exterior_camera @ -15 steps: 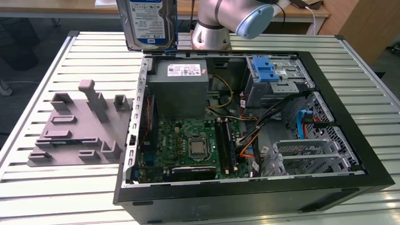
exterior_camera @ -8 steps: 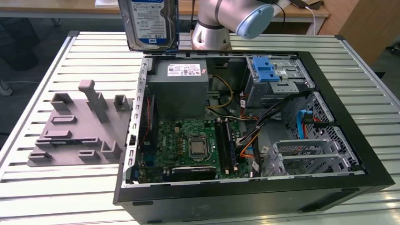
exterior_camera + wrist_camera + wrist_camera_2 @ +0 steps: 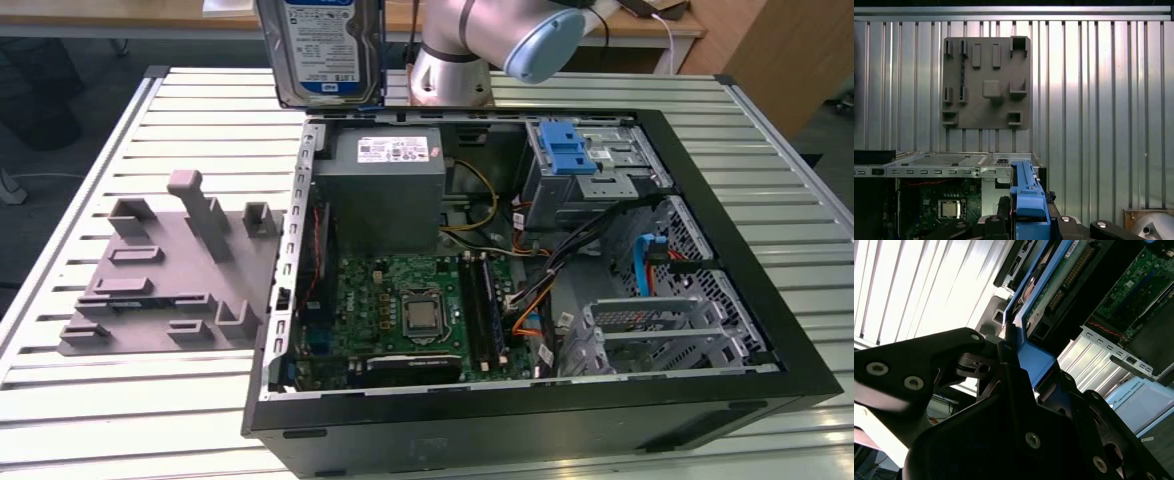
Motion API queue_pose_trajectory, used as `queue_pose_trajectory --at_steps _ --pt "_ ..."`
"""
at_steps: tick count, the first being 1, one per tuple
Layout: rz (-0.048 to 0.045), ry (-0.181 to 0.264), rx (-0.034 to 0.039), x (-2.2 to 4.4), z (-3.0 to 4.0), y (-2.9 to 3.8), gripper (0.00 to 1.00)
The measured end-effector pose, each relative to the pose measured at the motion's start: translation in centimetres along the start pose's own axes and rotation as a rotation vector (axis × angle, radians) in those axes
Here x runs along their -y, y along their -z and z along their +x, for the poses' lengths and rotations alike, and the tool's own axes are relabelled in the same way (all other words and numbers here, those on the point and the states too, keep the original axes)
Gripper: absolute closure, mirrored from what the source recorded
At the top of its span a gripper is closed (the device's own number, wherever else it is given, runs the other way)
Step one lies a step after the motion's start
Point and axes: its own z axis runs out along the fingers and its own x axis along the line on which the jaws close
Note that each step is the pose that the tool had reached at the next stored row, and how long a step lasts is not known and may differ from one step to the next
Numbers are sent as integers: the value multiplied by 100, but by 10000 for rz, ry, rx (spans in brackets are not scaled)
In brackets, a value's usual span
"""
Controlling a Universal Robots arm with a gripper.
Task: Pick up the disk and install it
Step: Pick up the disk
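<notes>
The open computer case (image 3: 507,425) lay on the slatted desk (image 3: 80,400). The disk (image 3: 320,50) hung upright above the case's far edge, the pincer (image 3: 1009,352) clenched on its blue rail. The carry seemed under way; seating would need the rails aligned with the drive bay (image 3: 587,165).

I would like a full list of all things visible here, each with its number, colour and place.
disk: one, silver with blue-and-white label, held upright above the table.
computer case: one, black, open, lying on the table.
grey box: one, grey with white sticker, inside the case.
drive cage: one, metal with blue latch, inside the case.
circuit board: one, green, on the case floor.
fixture plate: one, grey, on the table at the exterior view's left of the case.
table: one, pale slatted metal, under everything.
arm: one, silver-grey, behind the case.
end effector: one, black, shut on the disk's blue rail.
</notes>
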Motion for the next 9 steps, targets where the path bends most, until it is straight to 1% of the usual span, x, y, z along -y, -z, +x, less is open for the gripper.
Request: queue_pose_trajectory --at_steps 9 --pt "0 0 0 47 -1 0 64"
